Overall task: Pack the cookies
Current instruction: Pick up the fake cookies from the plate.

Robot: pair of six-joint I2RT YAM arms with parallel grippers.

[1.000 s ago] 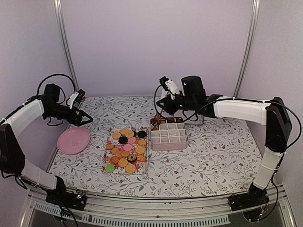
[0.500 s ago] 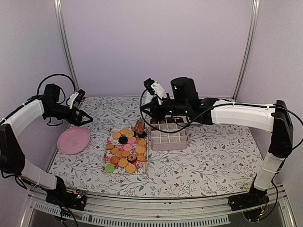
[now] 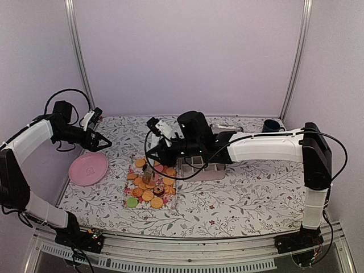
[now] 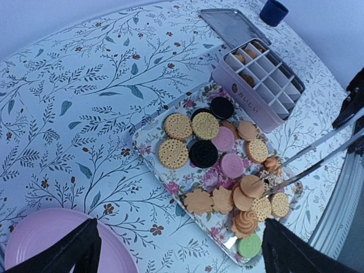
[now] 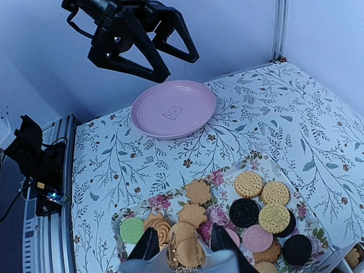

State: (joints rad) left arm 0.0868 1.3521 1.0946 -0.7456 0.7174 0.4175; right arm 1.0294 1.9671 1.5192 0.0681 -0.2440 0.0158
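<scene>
The cookies [image 3: 149, 186] lie heaped on a floral tray [image 3: 172, 202]: tan, black, pink and one green [image 4: 249, 245]. My right gripper [image 3: 160, 152] hangs over the tray, shut on metal tongs [image 4: 318, 151]. The tongs' tips rest at a tan round cookie [image 4: 252, 186] and a sprinkled one; I cannot tell whether either is pinched. In the right wrist view that tan cookie [image 5: 183, 238] sits between the fingers [image 5: 145, 247]. A pink divided box [image 4: 259, 108] holds a few cookies in its far cells. My left gripper [image 3: 105, 142] hovers open above the pink plate [image 3: 88, 169].
The box's metal lid [image 4: 227, 23] lies behind the box, and a dark blue cup [image 3: 272, 125] stands at the back right. The pink plate [image 5: 173, 108] sits left of the tray. Patterned cloth covers the table [image 3: 256, 187].
My right arm has swung left with the tongs, from over the box to over the tray, and come lower. The left arm has not moved.
</scene>
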